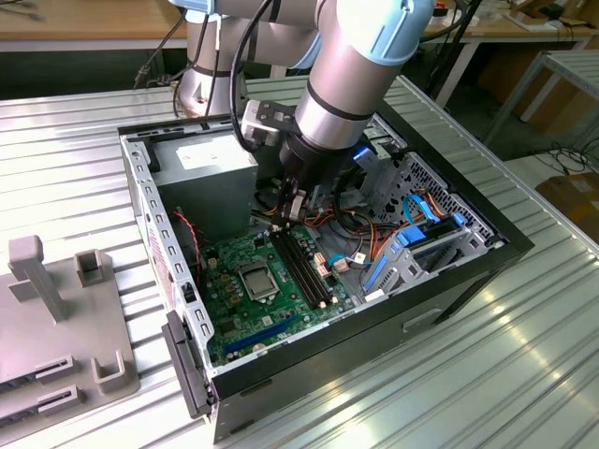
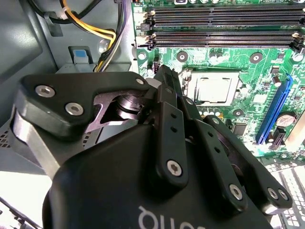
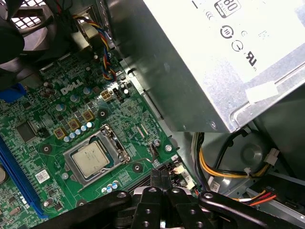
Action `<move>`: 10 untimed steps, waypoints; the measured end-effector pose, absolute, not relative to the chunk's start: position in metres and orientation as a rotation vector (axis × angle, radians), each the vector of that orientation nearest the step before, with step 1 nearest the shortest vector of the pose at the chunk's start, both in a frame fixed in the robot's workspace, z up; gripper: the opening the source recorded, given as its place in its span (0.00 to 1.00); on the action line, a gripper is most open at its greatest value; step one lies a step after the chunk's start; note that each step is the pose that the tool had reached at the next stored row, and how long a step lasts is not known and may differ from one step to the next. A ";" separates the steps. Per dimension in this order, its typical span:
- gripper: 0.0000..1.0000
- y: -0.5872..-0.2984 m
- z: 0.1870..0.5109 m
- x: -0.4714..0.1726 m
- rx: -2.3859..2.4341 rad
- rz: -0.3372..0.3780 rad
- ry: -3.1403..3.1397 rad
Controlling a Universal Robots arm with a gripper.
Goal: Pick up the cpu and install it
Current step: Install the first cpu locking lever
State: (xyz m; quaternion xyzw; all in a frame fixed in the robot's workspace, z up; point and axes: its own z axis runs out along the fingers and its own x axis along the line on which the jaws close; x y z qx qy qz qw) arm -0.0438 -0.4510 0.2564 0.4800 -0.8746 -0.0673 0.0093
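Already seated in the motherboard (image 3: 33, 157) socket inside the open computer case (image 1: 487, 245): cpu (image 3: 90, 158). Hovering above the board near the memory slots (image 1: 304, 265), fingers pressed together and gripping nothing: gripper (image 1: 293, 211). Underneath, a ribbed metal table (image 1: 524, 374); beyond, wooden workbenches (image 1: 84, 19).

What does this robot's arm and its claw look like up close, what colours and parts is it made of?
The arm is a thick silver-grey metal tube with pale blue caps at its joints; a black cable runs alongside it. It narrows to a black wrist section. The gripper is matte black, built from flat hinged link bars fastened with shiny silver screws, clearest in the second wrist view, with white lettering on its rounded body.
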 end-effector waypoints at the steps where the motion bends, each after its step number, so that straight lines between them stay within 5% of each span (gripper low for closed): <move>1: 0.11 -0.451 0.256 -0.044 1.499 -0.210 -2.732; 10: 0.11 -0.450 0.254 -0.044 1.501 -0.219 -2.734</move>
